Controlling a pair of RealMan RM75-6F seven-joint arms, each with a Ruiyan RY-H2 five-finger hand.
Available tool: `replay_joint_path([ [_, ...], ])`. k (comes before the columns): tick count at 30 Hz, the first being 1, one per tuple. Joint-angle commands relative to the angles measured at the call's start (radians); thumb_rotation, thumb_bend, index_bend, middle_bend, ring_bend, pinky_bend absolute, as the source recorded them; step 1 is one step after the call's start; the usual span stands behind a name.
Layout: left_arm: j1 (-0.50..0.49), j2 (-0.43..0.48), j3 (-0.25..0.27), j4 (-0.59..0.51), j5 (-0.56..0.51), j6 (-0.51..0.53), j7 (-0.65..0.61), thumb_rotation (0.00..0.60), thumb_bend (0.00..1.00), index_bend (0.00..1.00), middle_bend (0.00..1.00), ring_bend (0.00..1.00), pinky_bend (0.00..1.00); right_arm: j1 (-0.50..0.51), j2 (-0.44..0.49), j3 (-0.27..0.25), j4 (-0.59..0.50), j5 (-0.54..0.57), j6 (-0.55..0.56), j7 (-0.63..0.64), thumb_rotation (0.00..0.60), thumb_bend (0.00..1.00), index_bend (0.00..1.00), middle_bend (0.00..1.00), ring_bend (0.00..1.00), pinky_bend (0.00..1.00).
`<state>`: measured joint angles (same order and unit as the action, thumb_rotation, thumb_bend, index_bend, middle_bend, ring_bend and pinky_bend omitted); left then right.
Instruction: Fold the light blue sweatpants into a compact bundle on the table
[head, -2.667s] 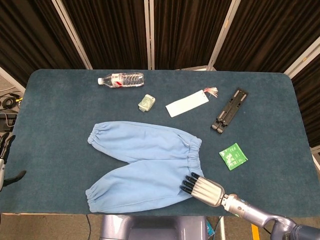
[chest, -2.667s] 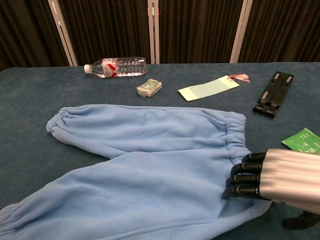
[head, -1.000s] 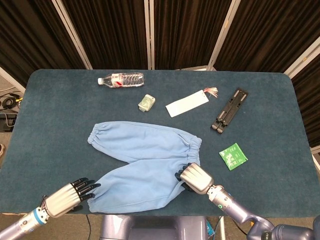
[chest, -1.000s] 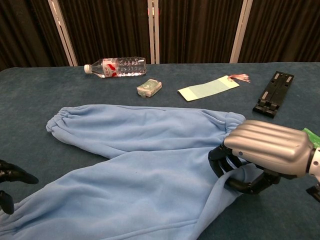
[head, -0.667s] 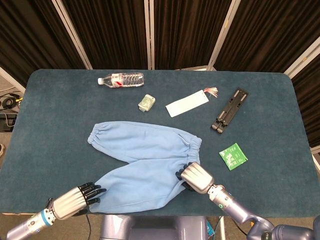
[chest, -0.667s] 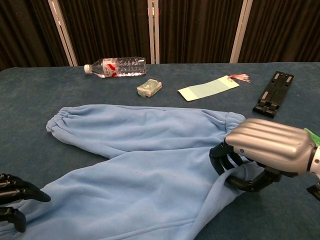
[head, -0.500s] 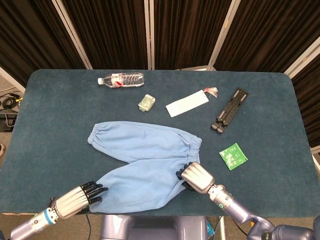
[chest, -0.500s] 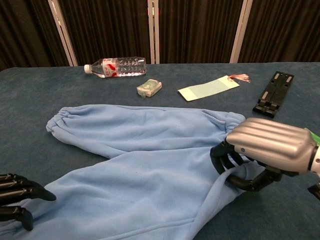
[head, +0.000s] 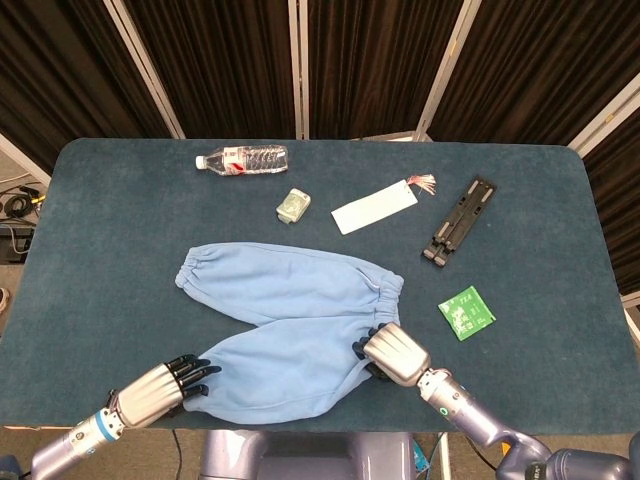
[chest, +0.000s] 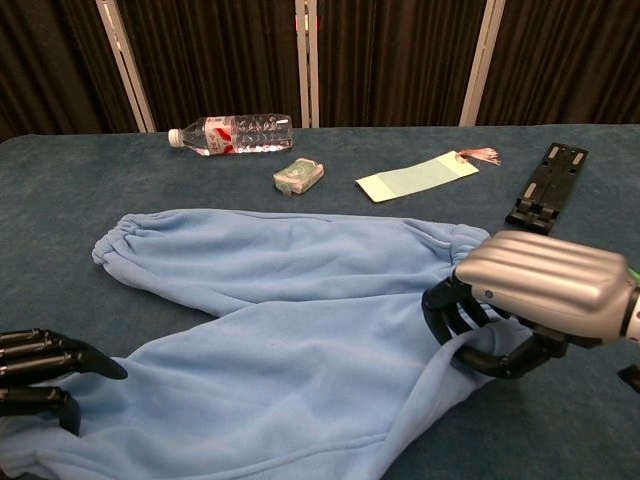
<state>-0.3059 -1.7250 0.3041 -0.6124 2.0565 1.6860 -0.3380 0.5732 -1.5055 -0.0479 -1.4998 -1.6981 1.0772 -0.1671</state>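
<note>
At about 7 o'clock on the table (head: 100, 230), the left hand (head: 160, 385) has slid in from the near edge over the last second and now has its dark fingers (chest: 55, 362) at the cuff of the nearer leg of the light blue sweatpants (head: 290, 320). The fingers reach forward over and beside the hem. Whether they have actually closed on the fabric I cannot tell; they look extended, not clenched.

The sweatpants lie spread across the near centre of the table in a sideways V, both cuffs pointing towards 9 o'clock and the waistband towards 3 o'clock. They are not yet folded.

At about 5 o'clock, the right hand (head: 392, 356) grasps the near corner of the waistband, fingers curled around a bunched ridge of cloth that is lifted slightly off the table. That grip looks the same as a second ago; before that the hand only lay flat at the fabric's edge.

So one end of the nearer leg is held and the other is being reached. I judge that the first fold, probably carrying this leg over the farther one towards 12 o'clock, can start once the left hand secures the cuff.

Along the far side, from 11 to 2 o'clock, sit a water bottle (head: 243, 159), a small green packet (head: 292, 204), a white bookmark (head: 375, 210) and a black folding stand (head: 459, 218); a green tea sachet (head: 466, 312) lies at 4 o'clock.
</note>
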Motion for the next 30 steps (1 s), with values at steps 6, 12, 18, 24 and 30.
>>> replay_joint_path([
  [6, -0.012, 0.025, -0.036, -0.068, -0.065, -0.002, -0.059, 0.6, 0.46, 0.59, 0.3, 0.31, 0.38, 0.0, 0.021, 0.007, -0.024, 0.02, 0.0, 0.024, 0.6, 0.55, 0.69, 0.64, 0.61, 0.63],
  [12, -0.058, 0.103, -0.132, -0.231, -0.177, -0.063, -0.058, 0.6, 0.46, 0.72, 0.41, 0.37, 0.39, 0.003, 0.04, 0.059, -0.075, 0.094, -0.003, 0.061, 0.6, 0.55, 0.69, 0.64, 0.61, 0.64],
  [18, -0.112, 0.199, -0.206, -0.416, -0.268, -0.163, -0.01, 0.6, 0.56, 0.75, 0.41, 0.37, 0.39, 0.013, 0.019, 0.141, -0.1, 0.232, -0.029, 0.025, 0.6, 0.55, 0.7, 0.65, 0.61, 0.64],
  [24, -0.173, 0.302, -0.282, -0.604, -0.395, -0.338, 0.095, 0.6, 0.57, 0.78, 0.4, 0.36, 0.37, 0.056, -0.025, 0.226, -0.058, 0.37, -0.067, -0.077, 0.6, 0.55, 0.7, 0.65, 0.61, 0.64],
  [30, -0.225, 0.361, -0.357, -0.741, -0.584, -0.544, 0.262, 0.6, 0.57, 0.81, 0.28, 0.27, 0.33, 0.106, -0.087, 0.284, 0.038, 0.495, -0.108, -0.14, 0.6, 0.55, 0.71, 0.65, 0.61, 0.64],
])
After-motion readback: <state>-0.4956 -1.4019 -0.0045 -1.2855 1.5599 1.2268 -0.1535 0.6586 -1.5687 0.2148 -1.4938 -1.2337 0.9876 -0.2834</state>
